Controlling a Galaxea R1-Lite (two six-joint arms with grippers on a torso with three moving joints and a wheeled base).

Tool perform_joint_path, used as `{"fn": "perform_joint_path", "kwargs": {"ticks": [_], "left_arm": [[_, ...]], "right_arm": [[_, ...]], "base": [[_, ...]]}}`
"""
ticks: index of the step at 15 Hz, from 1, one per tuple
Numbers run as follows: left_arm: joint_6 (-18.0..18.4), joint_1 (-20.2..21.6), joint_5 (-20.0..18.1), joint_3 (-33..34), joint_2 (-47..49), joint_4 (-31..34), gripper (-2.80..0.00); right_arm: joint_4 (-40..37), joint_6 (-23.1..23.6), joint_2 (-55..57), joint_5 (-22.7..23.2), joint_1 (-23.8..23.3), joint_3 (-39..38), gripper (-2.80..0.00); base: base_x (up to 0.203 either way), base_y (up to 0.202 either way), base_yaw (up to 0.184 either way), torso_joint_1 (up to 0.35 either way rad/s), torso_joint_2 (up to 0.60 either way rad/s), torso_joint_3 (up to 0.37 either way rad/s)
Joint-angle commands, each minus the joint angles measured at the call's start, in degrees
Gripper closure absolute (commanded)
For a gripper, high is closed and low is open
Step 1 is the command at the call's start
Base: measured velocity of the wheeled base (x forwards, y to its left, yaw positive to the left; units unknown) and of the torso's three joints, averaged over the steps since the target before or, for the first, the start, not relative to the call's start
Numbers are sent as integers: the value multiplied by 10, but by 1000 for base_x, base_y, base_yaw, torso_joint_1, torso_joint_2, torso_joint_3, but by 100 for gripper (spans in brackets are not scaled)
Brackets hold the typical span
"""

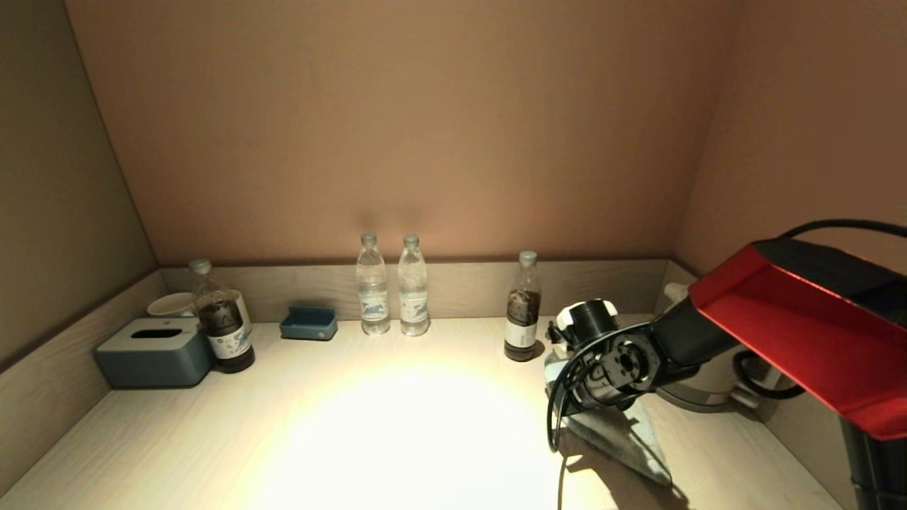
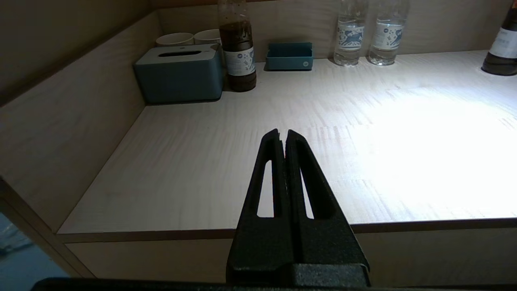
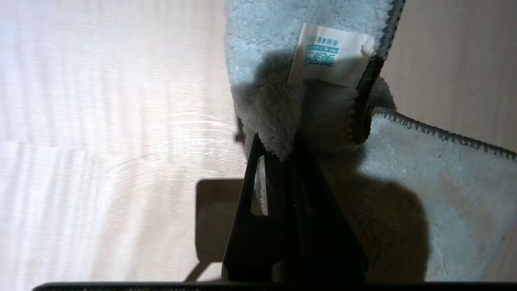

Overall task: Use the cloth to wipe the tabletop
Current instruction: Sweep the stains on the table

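Observation:
The pale beige wood-grain tabletop [image 1: 397, 425] has a low grey-wood rim [image 1: 460, 287] at the back. The pale blue terry cloth [image 1: 623, 432] lies on it at the right. In the right wrist view the cloth [image 3: 424, 169] shows a dark stitched edge and a small white tag [image 3: 329, 54]. My right gripper [image 3: 278, 145] is shut on a fold of the cloth, down at the tabletop [image 3: 101, 121]. Its fingers are hidden behind the wrist in the head view. My left gripper [image 2: 282, 132] is shut and empty, held off the front left edge of the tabletop [image 2: 363, 141].
A blue-grey tissue box [image 1: 156, 350], a dark bottle [image 1: 221, 319] and white cups [image 1: 170, 304] stand back left. A small blue tray [image 1: 308, 324] and two water bottles [image 1: 373, 285] [image 1: 413, 285] stand at the back. Another dark bottle [image 1: 523, 308] stands just left of my right wrist.

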State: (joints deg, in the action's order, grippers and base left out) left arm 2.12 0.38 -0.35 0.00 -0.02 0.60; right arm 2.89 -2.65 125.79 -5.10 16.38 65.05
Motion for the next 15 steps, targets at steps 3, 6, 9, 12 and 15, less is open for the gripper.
{"fn": "perform_joint_path", "kwargs": {"ticks": [3, 6, 9, 12, 15], "left_arm": [[0, 0, 0, 0, 0, 0, 0], [0, 0, 0, 0, 0, 0, 0], [0, 0, 0, 0, 0, 0, 0], [0, 0, 0, 0, 0, 0, 0], [0, 0, 0, 0, 0, 0, 0]], "right_arm": [[-2, -20, -16, 0, 38, -14, 0], [-1, -25, -69, 0, 70, -66, 0], [-1, -25, -146, -2, 97, -154, 0], [3, -23, -180, -4, 67, -206, 0], [1, -4, -202, -4, -4, -225, 0]], "base": [[0, 0, 0, 0, 0, 0], [0, 0, 0, 0, 0, 0], [0, 0, 0, 0, 0, 0], [0, 0, 0, 0, 0, 0], [0, 0, 0, 0, 0, 0]]}}
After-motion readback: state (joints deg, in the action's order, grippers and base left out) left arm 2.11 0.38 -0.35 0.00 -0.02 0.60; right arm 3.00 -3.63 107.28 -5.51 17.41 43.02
